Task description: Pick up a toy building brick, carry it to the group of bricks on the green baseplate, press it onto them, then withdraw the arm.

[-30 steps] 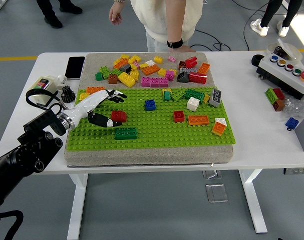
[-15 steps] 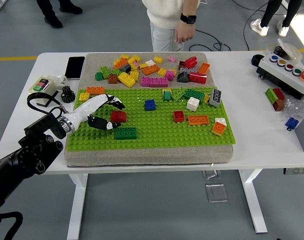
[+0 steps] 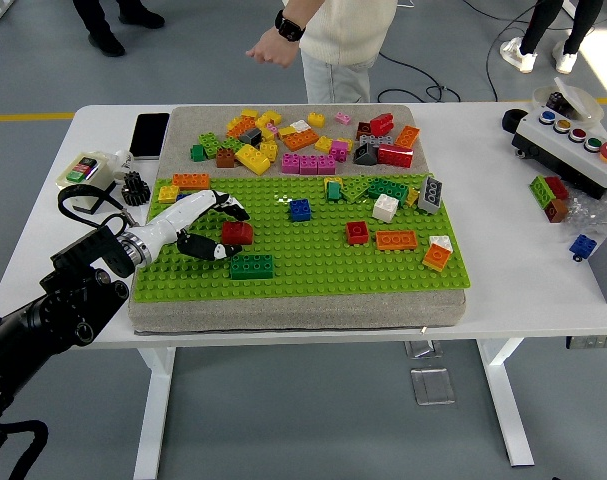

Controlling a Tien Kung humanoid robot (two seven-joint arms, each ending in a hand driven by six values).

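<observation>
Left hand [image 3: 208, 225] over green baseplate [image 3: 313, 262] on bench [image 3: 503, 180] — fingers curved round red brick [image 3: 237, 232], not yet grasping it; dark green brick [image 3: 251, 266] just beside. Loose bricks [image 3: 303, 140] beyond.

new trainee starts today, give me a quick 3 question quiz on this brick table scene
1. True or false: the left hand has its fingers around the red brick.
2. Which brick sits just in front of the red brick, toward the table's near edge? A blue B dark green C white
3. Fill in: the phone lies on the table's far ____ side.

Key: 1 true. 2 B, the dark green brick. 3 left.
</observation>
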